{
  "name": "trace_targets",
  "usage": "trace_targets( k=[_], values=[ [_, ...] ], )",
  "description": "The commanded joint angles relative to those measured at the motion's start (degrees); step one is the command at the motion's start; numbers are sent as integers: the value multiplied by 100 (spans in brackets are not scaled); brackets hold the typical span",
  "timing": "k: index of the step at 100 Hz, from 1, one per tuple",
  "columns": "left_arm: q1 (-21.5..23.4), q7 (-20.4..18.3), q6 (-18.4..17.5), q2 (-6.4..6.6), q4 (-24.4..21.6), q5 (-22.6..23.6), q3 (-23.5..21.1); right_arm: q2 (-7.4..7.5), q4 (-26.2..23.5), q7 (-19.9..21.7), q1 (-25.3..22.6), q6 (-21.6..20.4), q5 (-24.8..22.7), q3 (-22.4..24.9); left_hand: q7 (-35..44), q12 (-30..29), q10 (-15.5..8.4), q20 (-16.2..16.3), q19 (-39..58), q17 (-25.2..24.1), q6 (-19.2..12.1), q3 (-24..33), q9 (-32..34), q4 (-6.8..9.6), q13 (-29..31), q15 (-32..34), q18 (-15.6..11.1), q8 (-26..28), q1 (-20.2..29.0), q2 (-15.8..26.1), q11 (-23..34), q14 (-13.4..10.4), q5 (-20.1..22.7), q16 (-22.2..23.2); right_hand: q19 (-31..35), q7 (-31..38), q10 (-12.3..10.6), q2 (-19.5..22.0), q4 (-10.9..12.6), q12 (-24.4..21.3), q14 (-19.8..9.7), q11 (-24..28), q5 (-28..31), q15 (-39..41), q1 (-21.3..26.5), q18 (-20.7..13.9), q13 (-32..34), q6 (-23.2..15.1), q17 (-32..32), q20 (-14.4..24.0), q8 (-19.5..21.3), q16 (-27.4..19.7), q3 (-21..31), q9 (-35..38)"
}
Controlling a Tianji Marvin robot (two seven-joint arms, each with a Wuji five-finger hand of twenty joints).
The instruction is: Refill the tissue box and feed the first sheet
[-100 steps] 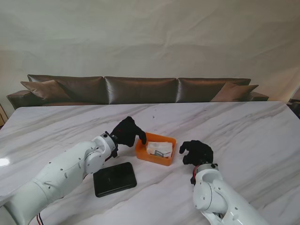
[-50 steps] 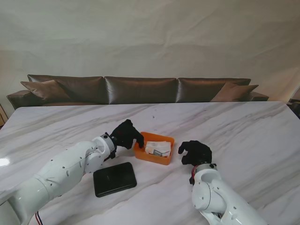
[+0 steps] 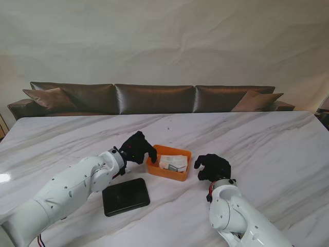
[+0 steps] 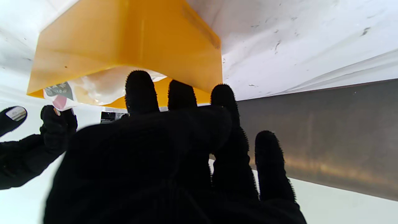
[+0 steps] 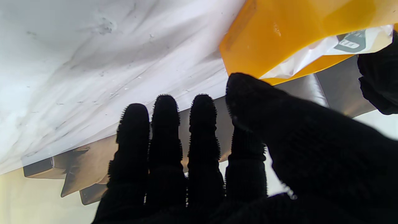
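— Two hands of yours on the white marbled table. Where are they from the stand camera?

— My left hand in its black glove sits at the left end of the open orange plastic tissue box, fingertips curled down at that end wall; I can't tell from here whether they touch it. My right hand is just beside the box's right end, apart from it, fingers bent and holding nothing. The box lies between the two hands, with a white plastic-wrapped tissue pack inside it. A flat black rectangular lid lies on the table nearer to me than the box, on its left side, beside my left forearm. A brown leather sofa runs along the far edge of the table.

— And the left wrist camera?

— The orange plastic tissue box fills the view ahead of my left hand. My fingers are spread and reach to its rim; nothing is gripped between them. The tissue pack shows at the box's opening, a printed label at one corner. My right hand is visible past the box.

— The right wrist camera?

— My right hand has four fingers side by side and straight, thumb set apart, holding nothing. The orange box lies beyond the thumb, the tissue pack poking from it, and my left hand is at its other end.
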Motion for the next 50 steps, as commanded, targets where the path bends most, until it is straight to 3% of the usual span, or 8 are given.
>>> trace_targets(
  k=[1,17,34,50],
  values=[
    [-69,-34,-61,-109,72,-70,-25,-15,-10,79,-20,-1,-18,0,27,-29,-247,-155,-2419,-190,-260,345,100,222,106,-112,-338,65,260,68,-52,-220,43,-208,-45,131,21,-131,-160,11,-158,107,133,-23,100,-111,105,-44,-72,-49,-66,16,229,61],
    [-185,392,-194,-273,389,-184,105,-10,-11,98,-30,29,-25,9,79,-30,-260,-120,-2341,-144,-259,372,173,325,186,-72,-577,70,384,76,-39,-220,162,-367,-44,153,14,-146,-180,17,-165,104,140,-31,109,-103,117,-49,-73,-51,-89,21,226,76],
    [-228,418,-288,-312,429,-234,103,-9,2,110,-16,40,-23,7,144,-32,-272,7,-2062,-137,-276,339,261,398,271,-28,-695,78,438,111,-22,-199,246,-448,-50,171,19,-157,-195,21,-166,101,150,-33,114,-109,130,-45,-77,-55,-111,27,222,88],
    [-392,350,-409,-414,741,-405,347,-14,21,104,9,31,-5,-8,206,-29,-254,91,-1858,-73,-268,327,346,419,365,-5,-764,90,495,147,3,-152,328,-461,-52,180,15,-155,-202,25,-162,96,148,-37,110,-104,128,-47,-79,-57,-130,31,224,90]
  ],
)
